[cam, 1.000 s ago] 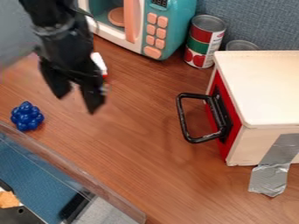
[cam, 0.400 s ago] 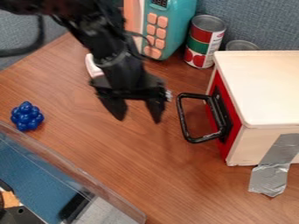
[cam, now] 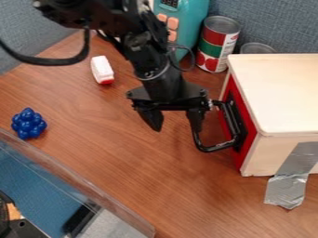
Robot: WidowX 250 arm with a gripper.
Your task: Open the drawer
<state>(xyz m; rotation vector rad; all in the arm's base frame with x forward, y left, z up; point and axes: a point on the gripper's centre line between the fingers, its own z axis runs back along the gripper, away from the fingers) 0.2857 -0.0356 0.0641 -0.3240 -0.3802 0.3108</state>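
The gripper point(cam: 174, 127) is open, its two fingers apart and pointing down over the table, just left of the drawer's handle. Its right finger overlaps the left side of the black handle point(cam: 215, 148) in the view; whether they touch I cannot tell. The handle sticks out from the red drawer front point(cam: 247, 132), on the left side of the white-topped wooden box point(cam: 279, 93). The drawer front sits flush with the box, so the drawer is closed. The handle's upper left part is hidden behind the gripper.
Behind stand a teal toy microwave point(cam: 197, 23), a red and green can point(cam: 216, 44) and another can point(cam: 256, 48). A white and red object point(cam: 102, 69) lies at back left, a blue berry-like cluster point(cam: 29, 123) at left. A clear rim point(cam: 81, 183) crosses the lower left.
The gripper has moved right across the table, from the upper left to beside the handle. The white and red object has come out from behind the arm. Box and drawer have not moved.
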